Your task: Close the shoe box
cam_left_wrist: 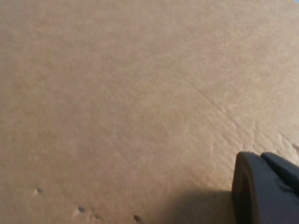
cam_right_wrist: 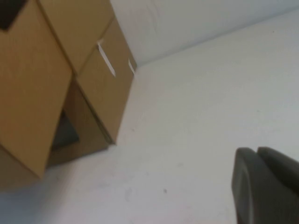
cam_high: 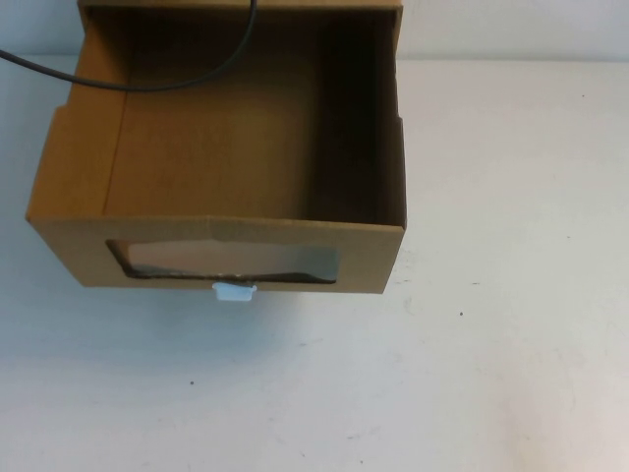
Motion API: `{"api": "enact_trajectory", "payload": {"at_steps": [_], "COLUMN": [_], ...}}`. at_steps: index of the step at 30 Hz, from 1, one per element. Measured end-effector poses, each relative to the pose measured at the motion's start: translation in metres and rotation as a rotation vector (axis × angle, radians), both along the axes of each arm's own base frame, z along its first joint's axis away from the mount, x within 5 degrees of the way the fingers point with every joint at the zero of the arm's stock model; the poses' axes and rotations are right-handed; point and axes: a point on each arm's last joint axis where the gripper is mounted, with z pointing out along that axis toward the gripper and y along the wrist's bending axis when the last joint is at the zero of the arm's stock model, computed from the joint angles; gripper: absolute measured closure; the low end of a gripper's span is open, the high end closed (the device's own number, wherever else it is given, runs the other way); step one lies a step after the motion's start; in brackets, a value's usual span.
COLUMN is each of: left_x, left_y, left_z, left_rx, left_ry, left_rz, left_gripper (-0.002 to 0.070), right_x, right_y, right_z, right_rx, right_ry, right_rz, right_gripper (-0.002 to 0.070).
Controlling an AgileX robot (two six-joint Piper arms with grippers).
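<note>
The shoe box (cam_high: 226, 167) sits pulled open on the white desk (cam_high: 491, 374), so push its front straight in; the left hand (cam_left_wrist: 266, 189) is close against cardboard, the right hand (cam_right_wrist: 266, 186) is beside the box over the desk, and I cannot tell their grip.

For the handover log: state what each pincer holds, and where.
Nothing visibly held. Left pincer sits close against shoe box cardboard; right pincer hangs over the table.

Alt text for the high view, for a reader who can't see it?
An open brown shoe box sits pulled out on a white table, its empty inside showing. Its front has a clear window with a small white tab below. A black cable crosses above; neither tool shows here.
</note>
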Motion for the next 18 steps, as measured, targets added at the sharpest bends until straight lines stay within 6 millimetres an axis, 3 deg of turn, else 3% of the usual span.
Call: {"api": "enact_trajectory", "payload": {"at_steps": [6, 10, 14, 18], "left_x": [-0.001, -0.001, -0.002, -0.002], "left_y": [0.0, 0.0, 0.0, 0.0], "left_z": [0.001, 0.002, 0.003, 0.005], "left_rx": [0.0, 0.0, 0.0, 0.004], "left_ry": [0.003, 0.005, 0.009, 0.014], "left_rz": [-0.003, -0.008, -0.004, -0.005], "left_gripper": [0.068, 0.068, 0.068, 0.068], "right_x": [0.001, -0.001, 0.0, 0.018], "right_y": [-0.003, 0.003, 0.015, 0.027], "right_z": [0.009, 0.011, 0.041, 0.069], "right_rx": [0.229, 0.294, 0.234, 0.129], "right_ry": [-0.069, -0.003, 0.126, 0.372], "right_rz": [-0.044, 0.022, 0.141, 0.253], "right_gripper": [0.0689, 0.0688, 0.0687, 0.0687]}}
